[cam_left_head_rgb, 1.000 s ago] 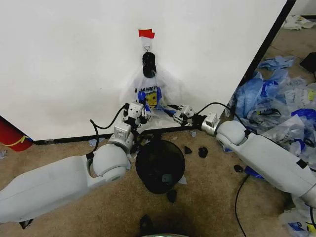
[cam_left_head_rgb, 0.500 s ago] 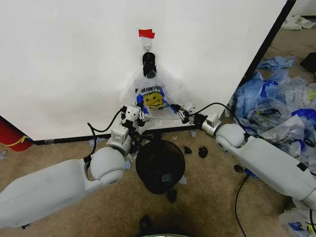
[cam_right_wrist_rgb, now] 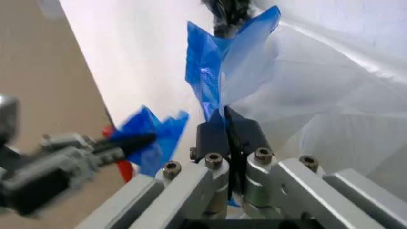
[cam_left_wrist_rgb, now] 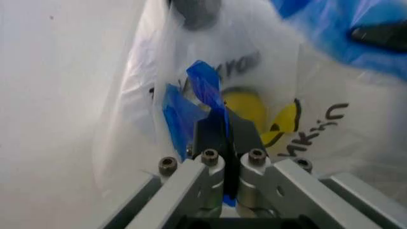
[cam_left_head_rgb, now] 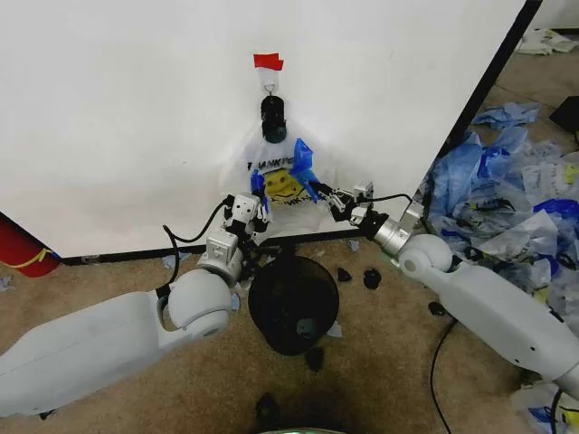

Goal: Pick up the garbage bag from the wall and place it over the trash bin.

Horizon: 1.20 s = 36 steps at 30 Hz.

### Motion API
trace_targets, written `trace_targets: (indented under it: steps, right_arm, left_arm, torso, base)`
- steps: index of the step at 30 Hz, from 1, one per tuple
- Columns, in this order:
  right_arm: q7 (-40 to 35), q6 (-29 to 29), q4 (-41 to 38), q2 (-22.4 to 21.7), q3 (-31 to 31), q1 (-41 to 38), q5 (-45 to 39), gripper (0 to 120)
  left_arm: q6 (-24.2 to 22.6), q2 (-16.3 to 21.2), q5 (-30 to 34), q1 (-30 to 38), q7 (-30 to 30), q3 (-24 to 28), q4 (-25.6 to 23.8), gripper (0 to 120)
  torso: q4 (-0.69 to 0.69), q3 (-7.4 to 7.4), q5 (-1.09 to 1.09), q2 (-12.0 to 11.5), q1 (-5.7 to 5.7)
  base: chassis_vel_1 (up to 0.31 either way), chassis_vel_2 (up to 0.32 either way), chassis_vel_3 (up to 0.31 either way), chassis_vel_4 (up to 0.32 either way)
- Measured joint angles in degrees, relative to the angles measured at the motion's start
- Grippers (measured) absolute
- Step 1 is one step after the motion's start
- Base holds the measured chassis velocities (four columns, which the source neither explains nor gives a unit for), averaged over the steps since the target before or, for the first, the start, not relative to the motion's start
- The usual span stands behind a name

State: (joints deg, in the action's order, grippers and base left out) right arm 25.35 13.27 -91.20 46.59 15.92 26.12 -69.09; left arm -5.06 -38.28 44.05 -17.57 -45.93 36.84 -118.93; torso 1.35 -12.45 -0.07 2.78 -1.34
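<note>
The garbage bag [cam_left_head_rgb: 282, 176], whitish with a yellow smiley face and blue-edged handles, hangs from a black clip on a hook on the white wall [cam_left_head_rgb: 127, 117]. My left gripper [cam_left_head_rgb: 256, 201] is shut on the bag's left blue handle [cam_left_wrist_rgb: 207, 93]. At the bag's right side, my right gripper [cam_left_head_rgb: 327, 195] is shut on the other blue handle [cam_right_wrist_rgb: 213, 71]. Both handles are drawn up and outward. The black trash bin [cam_left_head_rgb: 293, 302] stands on the carpet right below the bag, between my two arms.
A red tape strip [cam_left_head_rgb: 268, 61] marks the wall above the hook. A red cylinder [cam_left_head_rgb: 20, 246] stands at the left by the baseboard. A heap of plastic bags [cam_left_head_rgb: 507, 190] lies on the right. Small black scraps [cam_left_head_rgb: 372, 278] dot the carpet near the bin.
The right gripper has risen and the left has stayed nearly in place, with the blue handles in them, stretching the bag's lower end open. The right gripper moved up and toward the wall.
</note>
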Motion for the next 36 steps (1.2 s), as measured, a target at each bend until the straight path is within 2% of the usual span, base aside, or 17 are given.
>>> trace_targets:
  steps: [8,18,23,27,30,36]
  right_arm:
    - [3.9,0.4,-0.9,0.6,-3.0,4.1,-6.1,0]
    - [14.2,-1.6,-1.2,1.6,-12.4,7.8,-13.3,0]
    - [16.6,-2.3,-1.1,1.4,-14.9,10.2,-13.3,0]
    - [17.5,-2.3,-1.8,1.3,-15.8,12.2,-12.5,0]
    - [17.6,-2.3,-2.3,1.1,-15.7,13.1,-11.8,0]
    - [16.1,-1.8,-1.6,2.5,-15.1,14.1,-10.8,0]
  left_arm:
    - [0.0,1.3,-0.6,-2.6,0.0,-2.1,-1.0,0]
    - [0.3,2.9,-0.4,-4.5,0.0,-5.4,-2.3,0]
    - [0.6,4.1,-0.2,-5.7,0.0,-6.8,-3.6,0]
    - [0.6,6.3,0.4,-7.9,0.3,-8.2,-6.4,0]
    - [0.5,8.3,0.6,-10.2,1.2,-9.7,-8.5,0]
    - [0.6,10.4,-0.7,-15.4,1.8,-12.4,-9.3,0]
  torso:
    - [0.0,0.0,0.01,0.0,0.0]
    - [0.0,0.0,0.0,0.0,0.0]
    - [0.02,0.0,0.02,0.0,0.0]
    - [0.0,0.0,0.01,0.0,0.0]
    - [0.0,0.0,0.02,0.0,0.0]
    - [-0.01,0.0,0.0,0.0,0.0]
  base:
    - [0.0,0.0,0.0,0.0]
    - [0.0,0.0,0.0,0.0]
    - [0.0,0.0,0.0,0.0]
    - [0.0,0.0,0.0,0.0]
    - [0.0,0.0,0.0,0.0]
    - [0.0,0.0,0.0,0.0]
